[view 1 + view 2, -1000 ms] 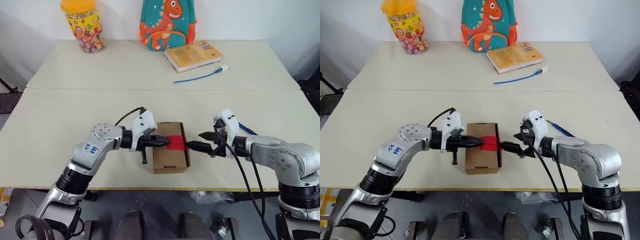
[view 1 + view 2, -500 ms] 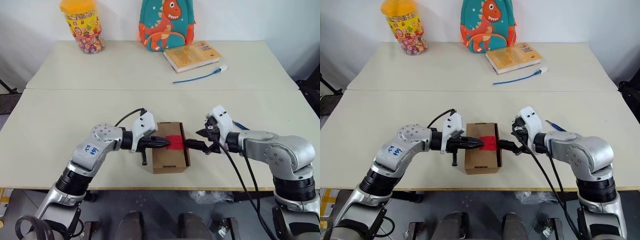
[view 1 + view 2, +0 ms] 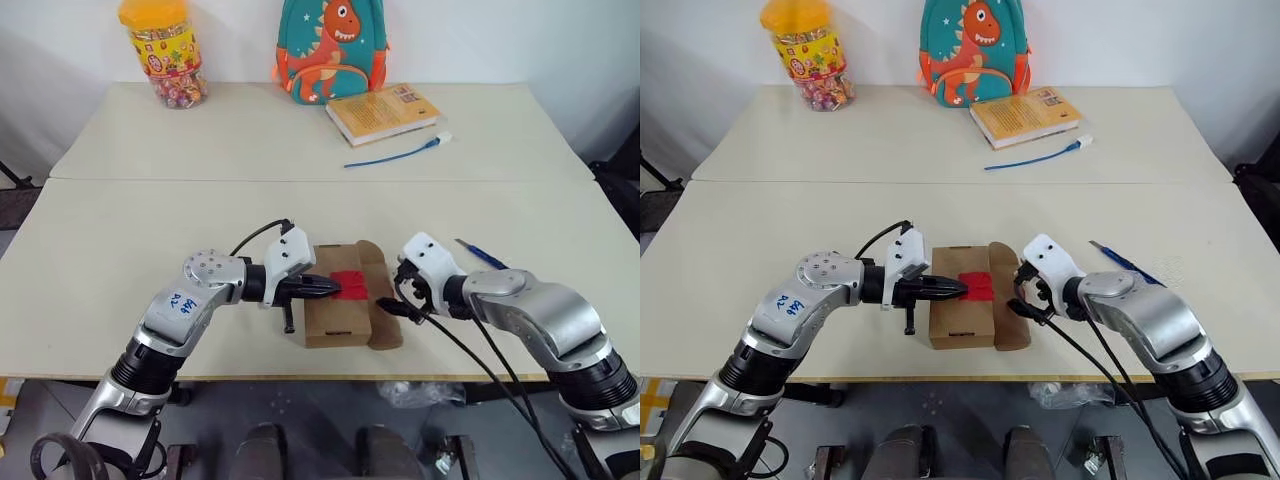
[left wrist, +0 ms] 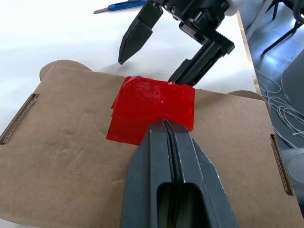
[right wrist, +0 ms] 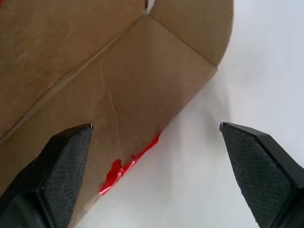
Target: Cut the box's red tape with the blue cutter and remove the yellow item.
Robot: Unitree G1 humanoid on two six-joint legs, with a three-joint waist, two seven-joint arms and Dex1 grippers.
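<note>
While the box (image 3: 338, 308) sits near the front edge of the table (image 3: 300, 140), between the 2 arms, its right-hand flap (image 3: 381, 305) lies folded out and down toward the tabletop. The red tape (image 3: 349, 284) is still stuck on the top, on the side toward the opened flap; in the left wrist view it looks wrinkled and doubled over on itself. The left gripper (image 3: 335, 288) is closed with nothing between its fingers, and its tips press down on the box top right at the edge of the tape. The right gripper (image 3: 396, 300) stands wide open and holds nothing; in the left wrist view 1 of its fingers (image 4: 202, 59) reaches the far edge of the tape while the other hangs clear above the table. Its wrist view shows the opened flap under the spread fingers, with a thin red strip along the flap's edge. The cutter (image 3: 481, 254) lies on the table just beyond the right arm, well apart from the box. At the back stand a candy jar (image 3: 164, 52), a backpack (image 3: 329, 48), a book (image 3: 382, 111) and a cable (image 3: 393, 153).
</note>
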